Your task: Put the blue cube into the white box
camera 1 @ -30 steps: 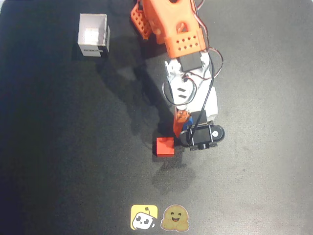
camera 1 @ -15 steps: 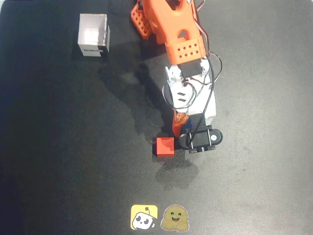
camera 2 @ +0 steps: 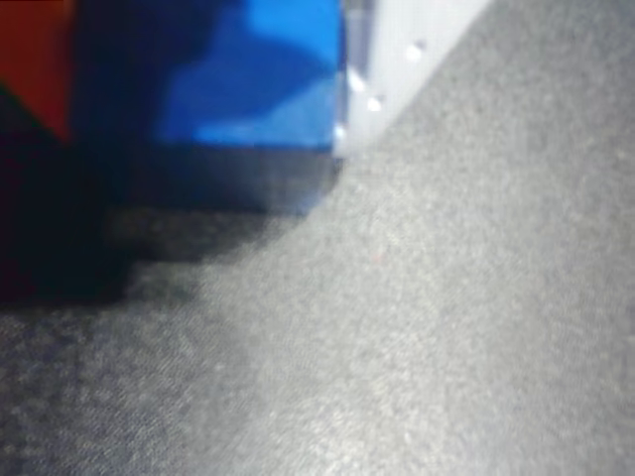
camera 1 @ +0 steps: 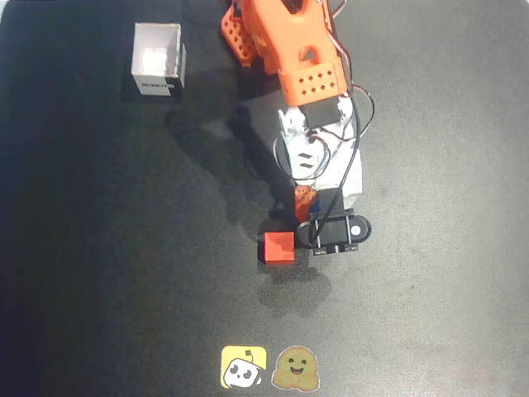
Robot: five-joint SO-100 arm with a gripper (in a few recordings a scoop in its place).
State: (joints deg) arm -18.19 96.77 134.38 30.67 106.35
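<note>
gripper at overhead centre, pinching blue cube seen close up in wrist view, red cube just left, white box upper left

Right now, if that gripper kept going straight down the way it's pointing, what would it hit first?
Most likely the table, as the blue cube already sits between the fingers in the wrist view. Depth is hard to judge.

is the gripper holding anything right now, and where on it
Cannot be told for sure. In the wrist view the blue cube sits right against a white finger, one side face touching, but a closed hold is not visible.
</note>
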